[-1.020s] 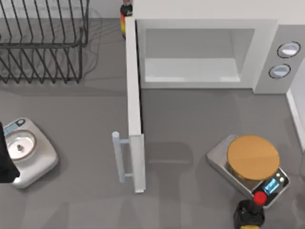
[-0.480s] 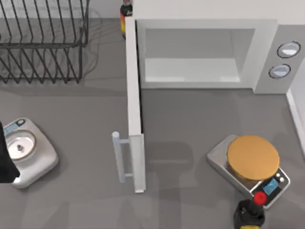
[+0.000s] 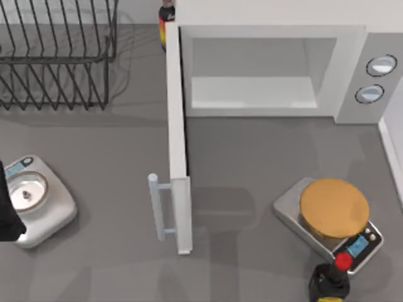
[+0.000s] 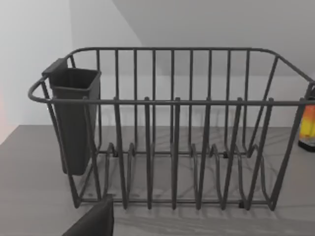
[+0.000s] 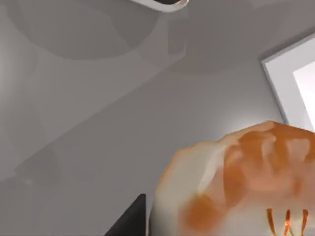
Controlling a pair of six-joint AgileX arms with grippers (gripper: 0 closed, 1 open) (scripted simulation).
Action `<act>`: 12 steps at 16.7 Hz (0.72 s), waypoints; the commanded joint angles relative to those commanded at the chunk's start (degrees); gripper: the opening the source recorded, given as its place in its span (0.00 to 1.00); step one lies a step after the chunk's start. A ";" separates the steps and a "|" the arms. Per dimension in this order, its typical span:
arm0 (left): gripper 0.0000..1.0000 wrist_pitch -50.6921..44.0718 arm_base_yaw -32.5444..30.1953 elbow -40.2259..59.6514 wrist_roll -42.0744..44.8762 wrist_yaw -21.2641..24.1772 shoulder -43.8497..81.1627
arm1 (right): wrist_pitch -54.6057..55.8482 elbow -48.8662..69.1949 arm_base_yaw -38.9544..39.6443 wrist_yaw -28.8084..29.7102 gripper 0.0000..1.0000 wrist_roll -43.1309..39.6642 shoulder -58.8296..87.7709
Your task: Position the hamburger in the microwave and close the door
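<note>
**CARRY PHASE: HAMBURGER IN GRIP, CAVITY OPEN**

**Step in hand.** The transfer to the microwave [image 3: 350, 74] is under way; neither placement nor closing is done. The right pincer [image 5: 133, 219] is clamped on the hamburger [image 5: 236, 182]. The bun sits hard against the pincer and close under the wrist camera, clear of the grey desk [image 3: 252, 163] far below it. Farther out from the pincer, across the desk, a silver rim [image 5: 162, 4] shows, probably a scale's edge.

**Receiving station.** The cavity [image 3: 252, 82] is white and bare. The door [image 3: 177, 145] stands swung out, roughly square to the microwave front, with its bar handle [image 3: 156, 207] on the face turned away from the cavity.

**Idle unit.** The left arm [image 3: 5, 214] is parked at the desk's left edge. Its wrist camera faces the wire dish rack [image 4: 172, 137]. Whether the left pincer is open or closed cannot be told.

**Next move, as judged.** Carry the hamburger through the opening, set it on the cavity floor, release, withdraw, then push the door closed. The approach should avoid the door's edge.

**Orientation of the hamburger.** The item is round and domed, with no evident long axis. The orange-mottled dome faces the wrist camera; a paler band lies next to the pincer. Entry heading therefore looks uncritical.
</note>
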 joint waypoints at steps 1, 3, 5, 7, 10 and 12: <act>1.00 0.00 0.00 0.00 0.00 0.00 0.00 | 3.05 1.19 1.51 1.07 0.00 2.05 1.54; 1.00 0.00 0.00 0.00 0.00 0.00 0.00 | 10.95 3.74 5.03 3.74 0.00 7.27 5.65; 1.00 0.00 0.00 0.00 0.00 0.00 0.00 | 20.93 6.21 8.87 6.89 0.00 13.78 10.61; 1.00 0.00 0.00 0.00 0.00 0.00 0.00 | 32.23 8.23 12.76 10.36 0.00 21.15 16.15; 1.00 0.00 0.00 0.00 0.00 0.00 0.00 | 50.50 10.51 18.01 15.78 0.00 33.31 25.01; 1.00 0.00 0.00 0.00 0.00 0.00 0.00 | 62.80 11.59 20.99 19.43 0.00 41.64 31.07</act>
